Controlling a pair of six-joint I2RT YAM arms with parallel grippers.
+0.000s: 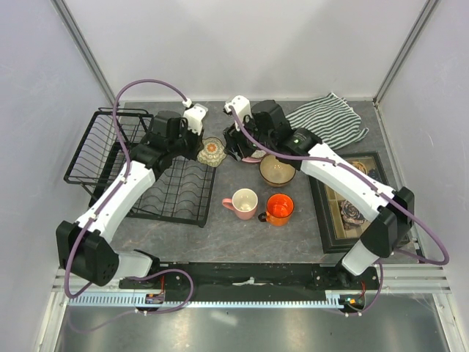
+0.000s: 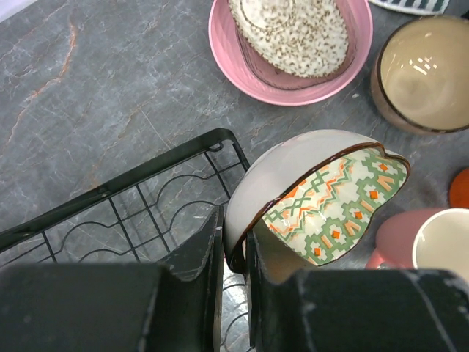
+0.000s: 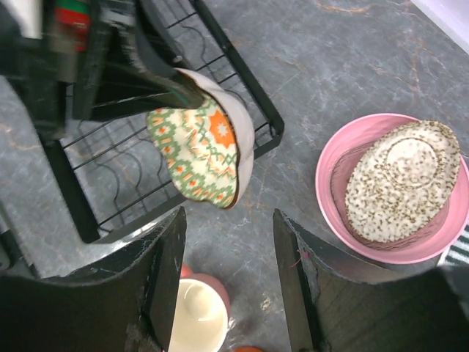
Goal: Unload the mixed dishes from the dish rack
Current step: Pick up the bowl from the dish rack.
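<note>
The left fingers point(image 2: 199, 257) pinch the rim of the tilted floral bowl point(image 2: 330, 209) at the far right corner of the dish rack point(image 2: 139, 180). The right fingers point(image 3: 165, 282) stand wide and empty above the tabletop point(image 3: 352, 66), near the pink plate point(image 3: 327, 187) carrying the oval dish point(image 3: 403, 191).

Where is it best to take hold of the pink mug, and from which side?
Take the pink mug by its rim from straight above, the open right claw astride the wall. It stands upright, mouth open; the orange mug stands close beside it.
</note>
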